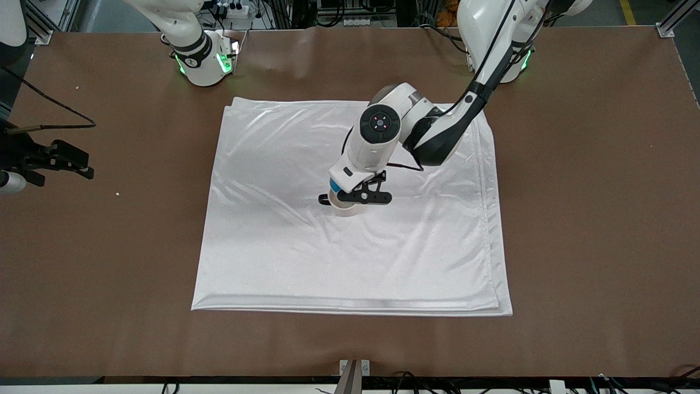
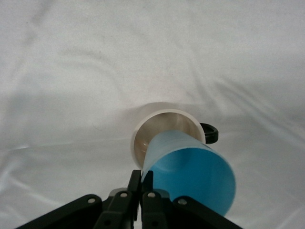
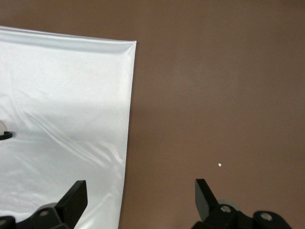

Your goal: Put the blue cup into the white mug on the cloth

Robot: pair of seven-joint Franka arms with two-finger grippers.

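One gripper, the left gripper [image 1: 355, 195], pinches the rim of the blue cup [image 2: 190, 174] and holds it tilted over the mouth of the white mug [image 2: 164, 126] (black handle showing) near the middle of the cloth [image 1: 273, 257], while the right gripper [image 3: 138, 198] waits spread wide over the bare table [image 1: 109, 246].

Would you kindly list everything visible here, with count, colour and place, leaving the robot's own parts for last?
blue cup: one, light blue, held tilted with its base in the white mug's mouth.
white mug: one, off-white with a black handle, upright near the cloth's middle.
cloth: one, shiny white, spread on the table's centre.
table: one, brown, under everything.
left gripper: one, black, shut on the blue cup's rim, over the white mug.
right gripper: one, black, open, waiting over the table at the right arm's end.
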